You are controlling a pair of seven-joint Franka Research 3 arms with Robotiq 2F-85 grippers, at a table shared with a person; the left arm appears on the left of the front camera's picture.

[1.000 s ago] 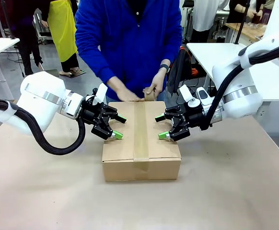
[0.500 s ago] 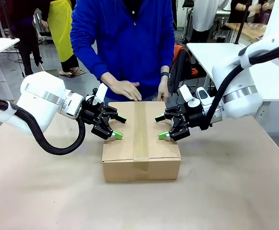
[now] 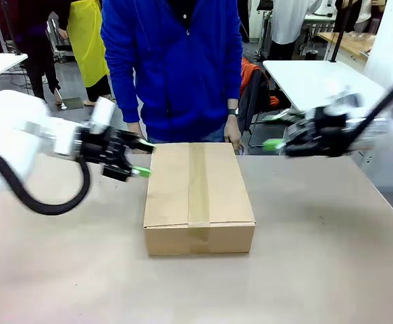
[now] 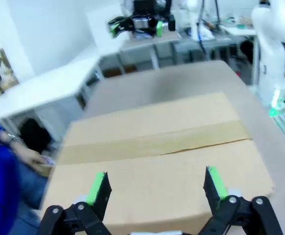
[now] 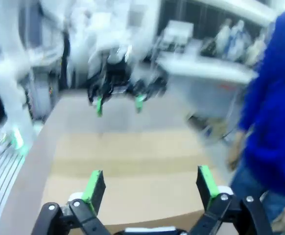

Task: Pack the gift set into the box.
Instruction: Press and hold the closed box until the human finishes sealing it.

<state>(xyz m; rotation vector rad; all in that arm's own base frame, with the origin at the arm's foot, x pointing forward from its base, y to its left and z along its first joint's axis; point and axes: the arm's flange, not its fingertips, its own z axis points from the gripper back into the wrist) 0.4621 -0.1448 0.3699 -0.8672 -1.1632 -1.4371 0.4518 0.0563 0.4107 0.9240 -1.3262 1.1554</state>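
Cardboard is all that shows of the task now: the large brown corrugated cardboard carton (image 3: 198, 196) sits in the middle of the front view on the tan table (image 3: 331, 270), its flaps shut and a strip of brown tape (image 3: 198, 185) run along the centre seam, so the gift set, if packed, is out of sight inside. The left gripper (image 3: 140, 157) hangs at the left of the frame just beside the carton's far left corner, fingers spread and holding nothing; the right gripper (image 3: 273, 132) is at the right of the frame, apart from the carton and blurred, its fingers likewise spread and empty. The packing looks done, so I judge the step in hand to be clearing away, and doing it well means moving both arms outward and up with the fingers spread, clear of the carton's edges and of the person's hands (image 3: 233, 139) resting at the far rim. The front view shows the person in the blue top (image 3: 173, 61) standing close behind the carton (worth minding). The left wrist view gives what it lacks: its gripper (image 4: 157, 185) parted above the carton top (image 4: 152, 161), with the taped seam lying flat. The right wrist view, though smeared, shows its own gripper (image 5: 149, 184) open over the carton (image 5: 132, 191) and the blue sleeve (image 5: 272, 98) at the frame's right.
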